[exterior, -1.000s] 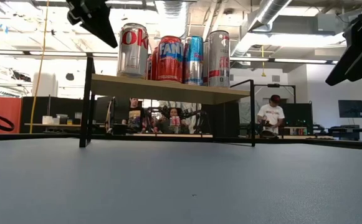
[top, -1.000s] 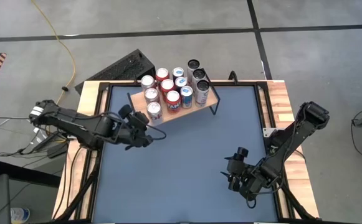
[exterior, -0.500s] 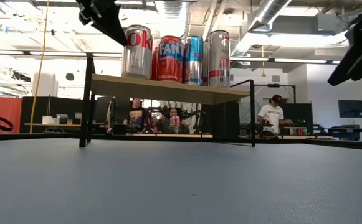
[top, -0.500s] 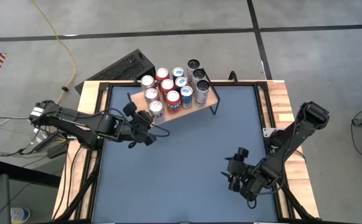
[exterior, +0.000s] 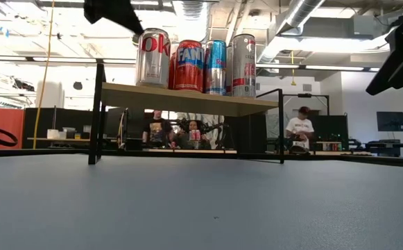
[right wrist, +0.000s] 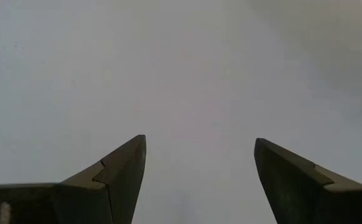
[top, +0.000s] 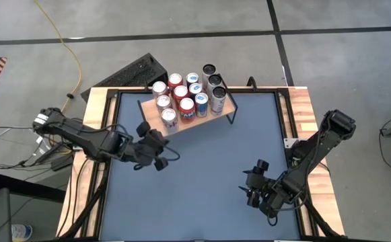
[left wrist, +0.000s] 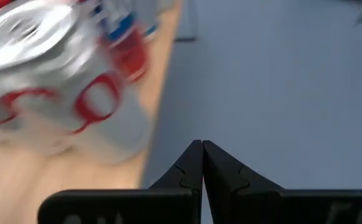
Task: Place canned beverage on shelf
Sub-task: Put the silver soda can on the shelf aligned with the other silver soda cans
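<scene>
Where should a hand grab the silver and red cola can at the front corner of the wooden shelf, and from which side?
Grip the silver and red cola can around its round side wall, about mid-height. It stands upright at the corner of the light wooden shelf, with other cans packed behind it. Come in from the open table side, where the left hand is, shut now, so it would need opening.

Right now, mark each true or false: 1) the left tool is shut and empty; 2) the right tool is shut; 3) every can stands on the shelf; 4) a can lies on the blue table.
1) True: the left tool has its fingers together, holding nothing.
2) False: the right tool is open over the table.
3) True: all cans stand upright on the shelf.
4) False: no can lies on the blue mat.
</scene>
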